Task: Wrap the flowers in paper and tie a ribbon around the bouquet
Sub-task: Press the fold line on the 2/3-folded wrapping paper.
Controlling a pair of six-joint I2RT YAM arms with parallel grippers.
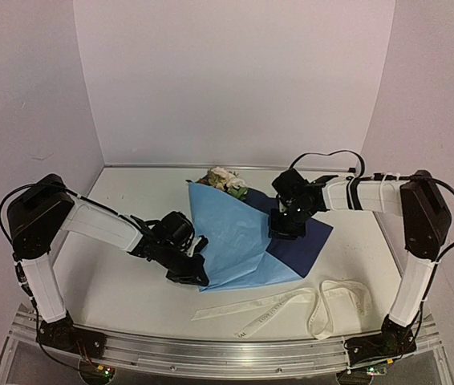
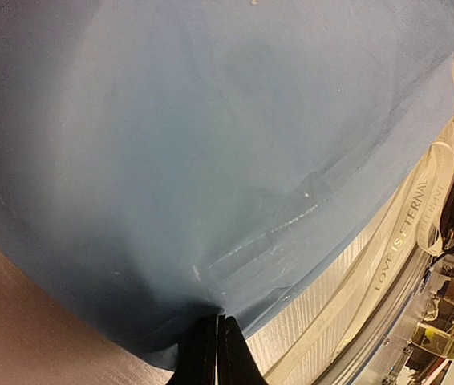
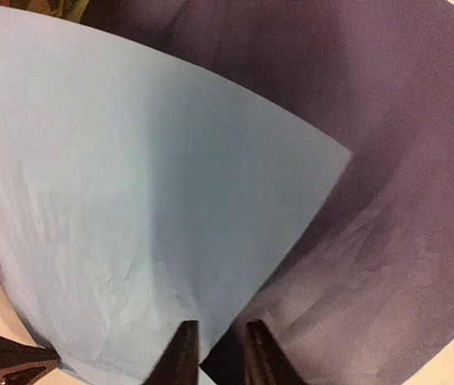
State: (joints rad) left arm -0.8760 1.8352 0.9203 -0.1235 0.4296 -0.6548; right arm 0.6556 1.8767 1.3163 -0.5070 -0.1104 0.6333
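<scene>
The paper (image 1: 235,233) is folded over the flowers (image 1: 225,180) at centre; its near corner is pinched by the closed L gripper (image 1: 198,275). The 2 fingers of R gripper (image 1: 284,233) are held narrowly apart at the fold edge, prob. gripping nothing.

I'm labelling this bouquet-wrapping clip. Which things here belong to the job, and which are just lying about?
Belongs to the job:
- flowers
- paper
- ribbon

Just there, not part of it:
- aluminium rail at the near edge
- table, only the work surface
</scene>
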